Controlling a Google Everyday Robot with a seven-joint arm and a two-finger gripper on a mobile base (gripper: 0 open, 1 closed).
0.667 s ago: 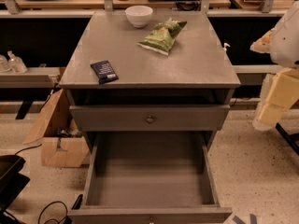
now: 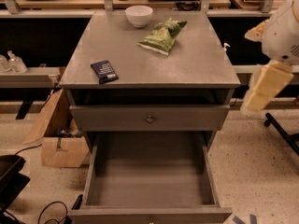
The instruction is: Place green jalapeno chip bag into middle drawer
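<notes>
Cabinet top point(image 2: 187, 66): green jalapeno chip bag point(image 2: 162, 36) — middle drawer point(image 2: 149, 183) open; gripper point(image 2: 264, 90) right, grip unclear.

The bag point(image 2: 162, 36) is green and crinkly, with white and red print. It lies flat near the back of the grey top point(image 2: 187, 69). The drawer point(image 2: 149, 183) is grey, low down and pulled far out. The gripper point(image 2: 262, 93) hangs at the right, well apart from both.
</notes>
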